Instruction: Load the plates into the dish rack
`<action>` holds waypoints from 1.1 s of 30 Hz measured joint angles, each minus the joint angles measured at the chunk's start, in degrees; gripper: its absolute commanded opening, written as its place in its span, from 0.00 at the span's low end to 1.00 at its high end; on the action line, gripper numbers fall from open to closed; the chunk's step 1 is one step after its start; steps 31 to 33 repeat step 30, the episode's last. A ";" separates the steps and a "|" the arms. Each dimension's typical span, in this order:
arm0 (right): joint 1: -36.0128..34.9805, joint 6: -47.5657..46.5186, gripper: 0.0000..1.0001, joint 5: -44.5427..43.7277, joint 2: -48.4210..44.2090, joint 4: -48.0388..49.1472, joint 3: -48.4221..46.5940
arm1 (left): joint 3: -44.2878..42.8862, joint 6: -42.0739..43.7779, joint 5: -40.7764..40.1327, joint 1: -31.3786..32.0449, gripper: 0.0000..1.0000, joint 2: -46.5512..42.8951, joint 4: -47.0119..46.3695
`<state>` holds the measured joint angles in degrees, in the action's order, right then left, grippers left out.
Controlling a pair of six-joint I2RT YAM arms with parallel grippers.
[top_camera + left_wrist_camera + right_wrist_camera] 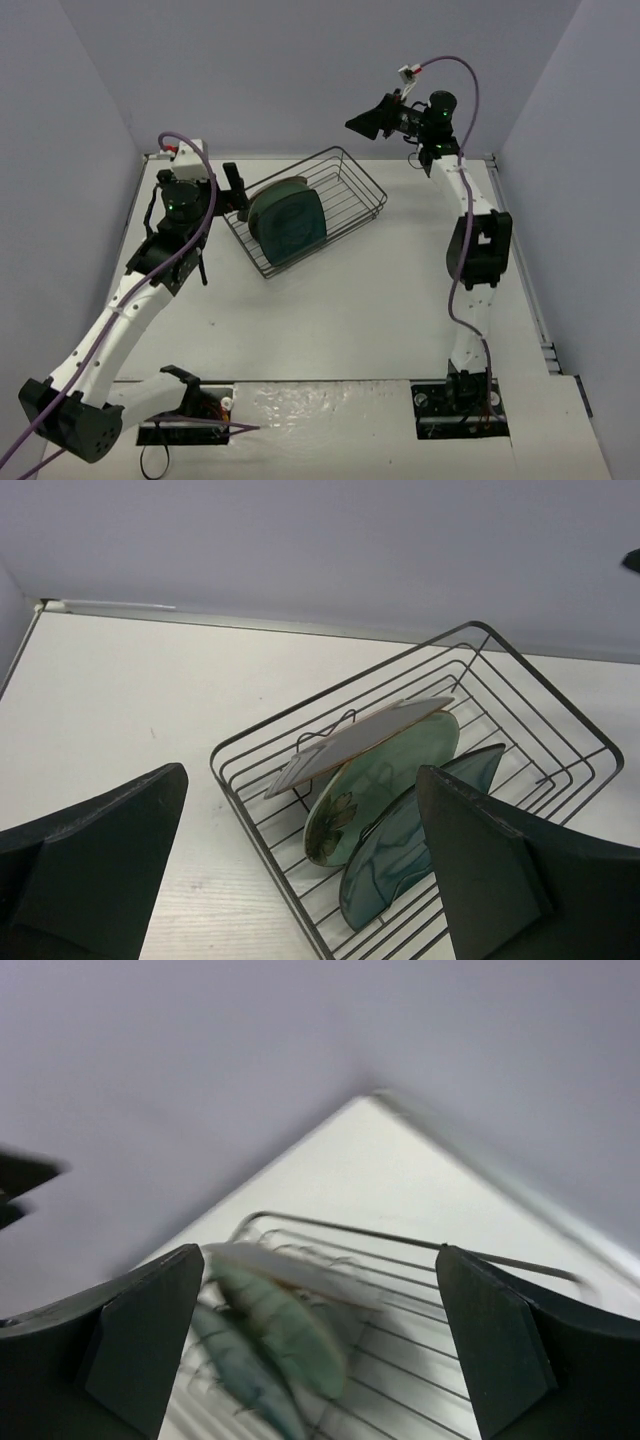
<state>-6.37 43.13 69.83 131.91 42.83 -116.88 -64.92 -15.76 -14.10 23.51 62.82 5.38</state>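
Note:
The black wire dish rack (pixel 366 182) sits at the back middle of the table. All three plates stand on edge inside it, leaning together. In the left wrist view the grey plate (pixel 362 742) is farthest, the mint-green plate (pixel 388 778) with its floral mark is in the middle, and the dark teal plate (pixel 402 848) is nearest. From above mostly the teal plate (pixel 289 224) shows. My left gripper (pixel 236 192) is open and empty just left of the rack. My right gripper (pixel 368 122) is open and empty, raised high behind the rack.
The rack (pixel 562 702) lies askew to the table edges. The right wrist view is blurred but shows the rack rim (pixel 400 1240) and plates below. Grey walls enclose the table on the left, back and right.

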 measured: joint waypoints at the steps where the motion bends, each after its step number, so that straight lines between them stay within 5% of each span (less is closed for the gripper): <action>1: -0.30 -7.43 1.00 -5.82 -2.99 -8.03 0.00 | -0.01 -0.51 -0.78 0.00 0.97 -0.72 0.63; 4: -2.54 -27.65 1.00 -31.70 -12.42 -25.78 1.41 | -0.75 -2.31 -4.51 0.03 0.97 -2.08 4.24; 7: -8.05 -39.16 1.00 -56.47 -20.90 -33.76 5.45 | -4.54 -5.01 -12.10 0.12 0.97 -1.07 11.38; 10: -12.96 -41.39 1.00 -75.09 -28.22 -37.42 12.60 | -10.53 -10.15 -20.79 -1.47 0.97 1.79 21.63; 14: -11.96 -37.75 1.00 -92.66 -37.28 -40.18 25.87 | -8.08 -15.70 -20.05 -9.83 0.97 0.89 26.58; 24: -9.46 -23.63 1.00 -111.71 -56.02 -49.38 52.36 | 4.66 -20.97 -4.90 -31.37 0.97 -0.95 29.04; 33: -9.53 -17.70 1.00 -116.49 -63.16 -53.16 55.91 | 8.02 -20.91 0.18 -32.52 0.97 -0.01 28.10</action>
